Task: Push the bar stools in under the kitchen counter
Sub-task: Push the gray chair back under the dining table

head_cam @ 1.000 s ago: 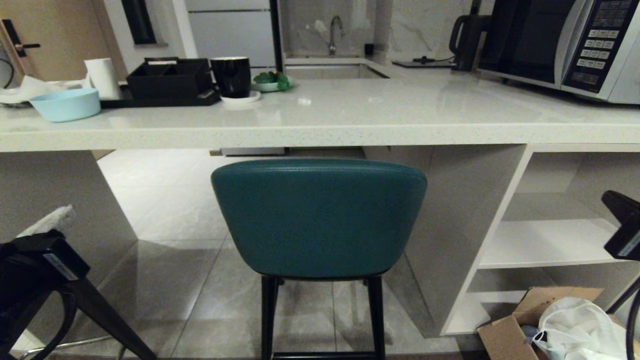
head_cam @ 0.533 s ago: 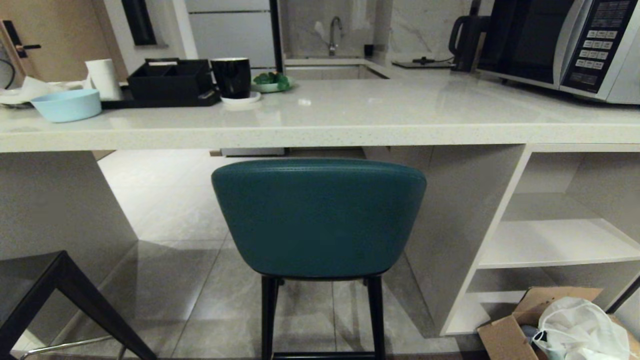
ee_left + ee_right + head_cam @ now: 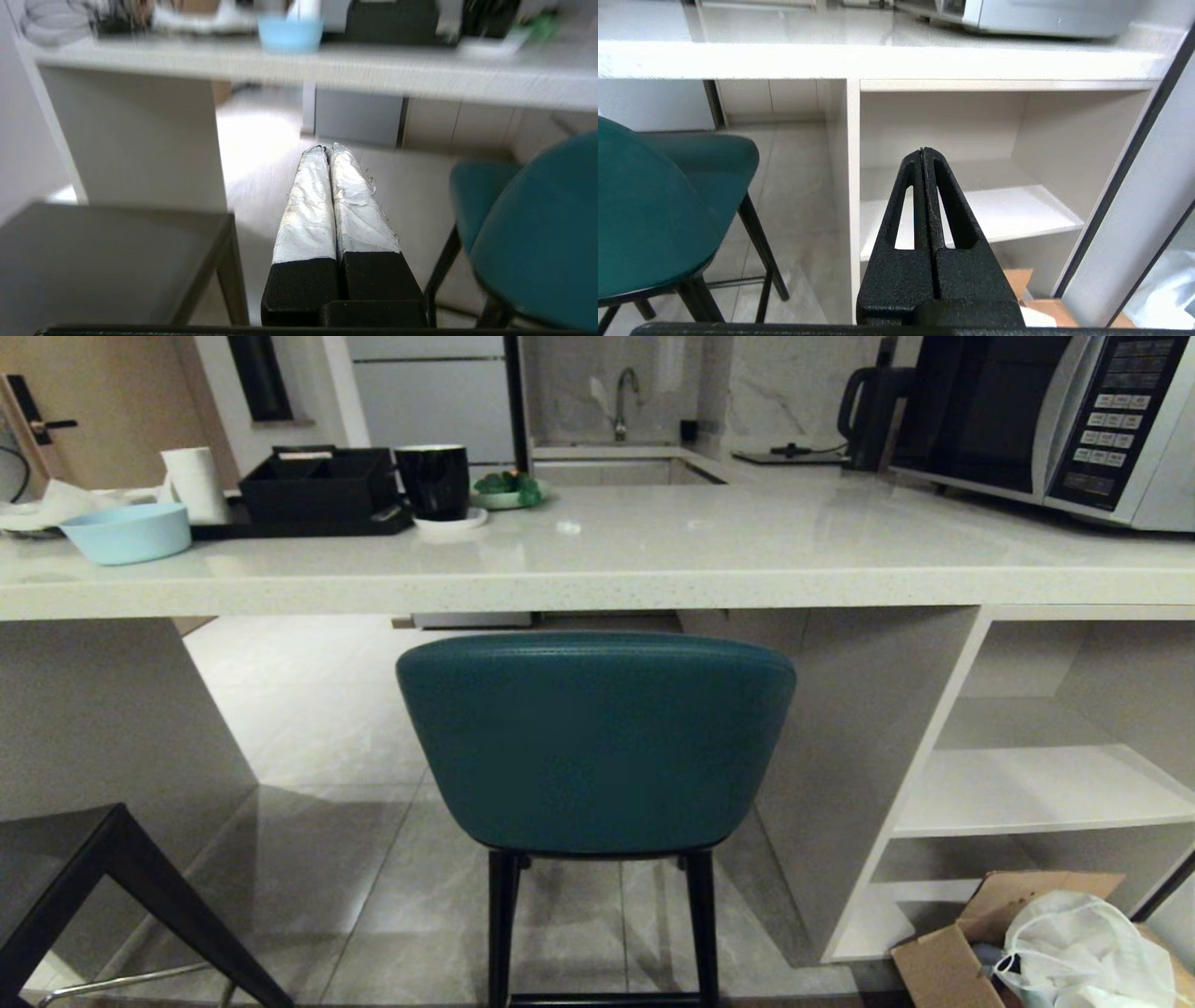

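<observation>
Teal stool [image 3: 596,747] sits centred in the head view, back toward the camera, top of the backrest just below the kitchen counter [image 3: 597,590] edge. Its seat looks tucked partly under the slab, though how far is hard to judge from this angle. Thin black legs [image 3: 504,924] stand on the grey tile floor [image 3: 373,859].

Dark grey stool [image 3: 84,877] shows only as a corner at lower left of the head view, near the counter's slab side panel [image 3: 103,719] and not under the slab.

Neither arm is in the head view. Left gripper [image 3: 327,150]: the 2 tape-wrapped fingers [image 3: 306,210] pressed together, holding nothing, in the air between the dark grey stool [image 3: 112,261] and the teal stool [image 3: 537,233]. Right gripper [image 3: 923,151]: the 2 black fingers closed tip to tip, empty, facing the white shelving [image 3: 994,210] with the teal stool [image 3: 654,210] off to one side.

On the counter: light blue bowl [image 3: 126,532], black mug [image 3: 432,481], black tray [image 3: 313,485], microwave [image 3: 1055,420]. Cardboard box [image 3: 962,943] with a white bag [image 3: 1083,933] lies on the floor at lower right.
</observation>
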Robot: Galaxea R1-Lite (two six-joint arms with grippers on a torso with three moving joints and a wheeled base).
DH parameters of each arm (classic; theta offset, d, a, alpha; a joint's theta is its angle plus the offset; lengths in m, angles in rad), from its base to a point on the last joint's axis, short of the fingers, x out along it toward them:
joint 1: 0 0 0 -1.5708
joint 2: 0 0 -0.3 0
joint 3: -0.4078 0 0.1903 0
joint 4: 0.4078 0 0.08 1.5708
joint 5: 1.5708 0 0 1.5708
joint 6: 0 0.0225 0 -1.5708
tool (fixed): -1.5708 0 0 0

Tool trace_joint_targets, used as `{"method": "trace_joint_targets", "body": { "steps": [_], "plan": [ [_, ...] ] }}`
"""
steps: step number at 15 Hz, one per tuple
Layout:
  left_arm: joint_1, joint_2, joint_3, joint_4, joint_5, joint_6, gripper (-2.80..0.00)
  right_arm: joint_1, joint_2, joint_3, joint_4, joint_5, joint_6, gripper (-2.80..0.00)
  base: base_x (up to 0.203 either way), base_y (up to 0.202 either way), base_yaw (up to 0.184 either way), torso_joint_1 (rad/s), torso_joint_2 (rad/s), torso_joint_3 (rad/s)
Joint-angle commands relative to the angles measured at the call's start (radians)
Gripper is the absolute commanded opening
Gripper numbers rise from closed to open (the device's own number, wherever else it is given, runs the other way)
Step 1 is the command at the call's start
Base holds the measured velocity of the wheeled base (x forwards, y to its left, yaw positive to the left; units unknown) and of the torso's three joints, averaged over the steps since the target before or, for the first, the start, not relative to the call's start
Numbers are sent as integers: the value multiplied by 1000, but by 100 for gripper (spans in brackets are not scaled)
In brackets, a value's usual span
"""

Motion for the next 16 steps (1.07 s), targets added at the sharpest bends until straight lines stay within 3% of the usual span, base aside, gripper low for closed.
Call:
{"method": "trace_joint_targets", "body": {
  "steps": [1, 4, 7, 10, 12, 14, 16],
  "plan": [
    [7, -94, -1, 29, -12, 17, -280, -2, -140, -8, 91, 21, -2, -280, 0, 0, 0, 0, 0, 0],
    [30, -271, 19, 223, -39, 23, -280, 0, -296, -61, 377, 59, -4, -280, 0, 0, 0, 0, 0, 0],
    [34, -381, 23, 364, -85, 28, -280, 0, -289, -75, 382, 96, -10, -280, 0, 0, 0, 0, 0, 0],
    [33, -400, 57, 367, -103, 30, -280, 2, -306, -51, 382, 98, -12, -280, 0, 0, 0, 0, 0, 0],
    [32, -431, 204, 330, -115, 32, -280, 6, -389, 71, 383, 128, -13, -280, 0, 0, 0, 0, 0, 0],
    [32, -439, 327, 214, -132, 31, -280, 8, -474, 202, 379, 154, -19, -280, 0, 0, 0, 0, 0, 0],
    [31, -442, 330, 236, -262, 12, -280, 9, -480, 373, 333, 174, -5, -280, 0, 0, 0, 0, 0, 0]
  ]
}}
